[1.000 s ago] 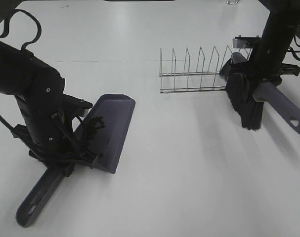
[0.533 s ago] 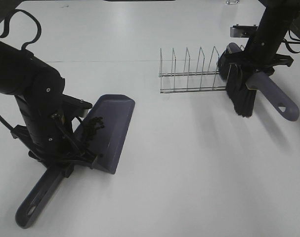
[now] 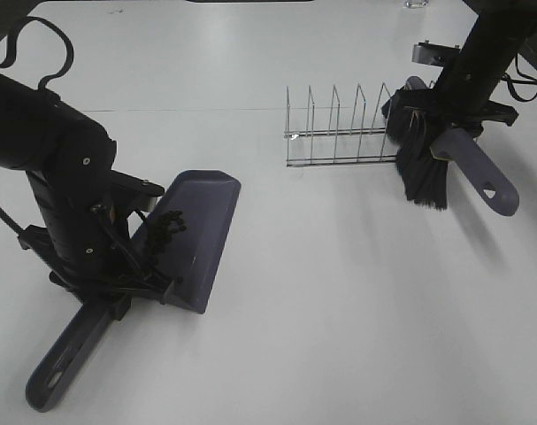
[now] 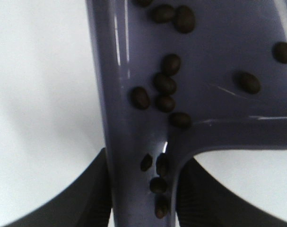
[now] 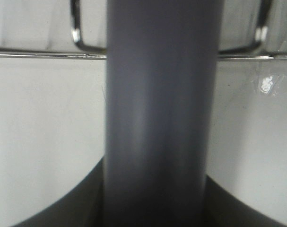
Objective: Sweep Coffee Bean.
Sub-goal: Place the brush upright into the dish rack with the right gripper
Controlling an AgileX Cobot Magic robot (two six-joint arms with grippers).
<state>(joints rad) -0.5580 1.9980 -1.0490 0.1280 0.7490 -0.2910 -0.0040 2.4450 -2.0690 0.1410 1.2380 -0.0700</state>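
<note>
With the coffee beans (image 3: 166, 227) already lying in the dustpan (image 3: 202, 232), whose handle the left gripper (image 3: 118, 288) clamps, the right gripper (image 3: 445, 133), clenching the brush (image 3: 425, 173), should ease it between the wire rack's (image 3: 343, 128) prongs without snagging bristles.

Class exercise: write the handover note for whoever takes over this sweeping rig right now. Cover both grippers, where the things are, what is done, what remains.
Left gripper: shut on the dustpan handle.
Right gripper: shut on the brush handle, at the end of the wire rack.
Coffee beans: in the dustpan, some down its handle channel.
Done: beans gathered; none visible on the table.
Left: probably racking the brush, setting down the dustpan.
</note>
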